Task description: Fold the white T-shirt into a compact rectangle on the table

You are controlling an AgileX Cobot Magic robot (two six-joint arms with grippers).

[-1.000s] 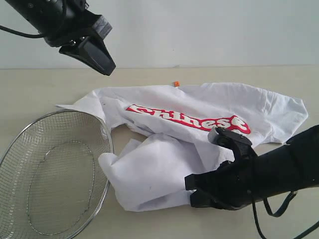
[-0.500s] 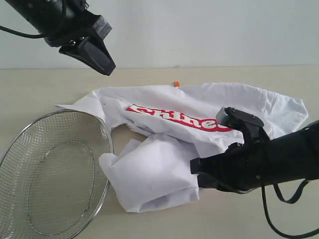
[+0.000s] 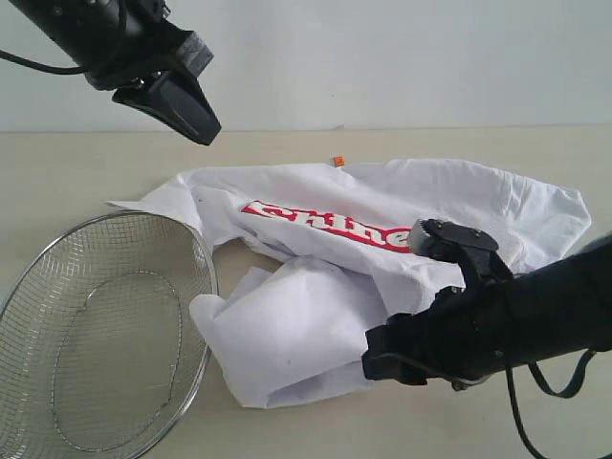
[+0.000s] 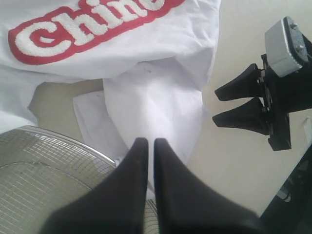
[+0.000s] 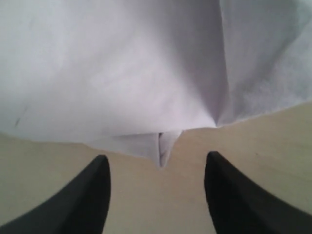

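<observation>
Right gripper, spread & empty, faces white T-shirt edge lying just ahead on worktop; left gripper, pressed together, hangs well apart, so right arm's nearer.

Two matte black arms with glossy housings. The left claw ends in long, smooth, wedge-shaped fingers that taper to blunt tips. The right claw has matching black fingers and a pale grey block mounted behind them. Thin black cables trail from both arms.
</observation>
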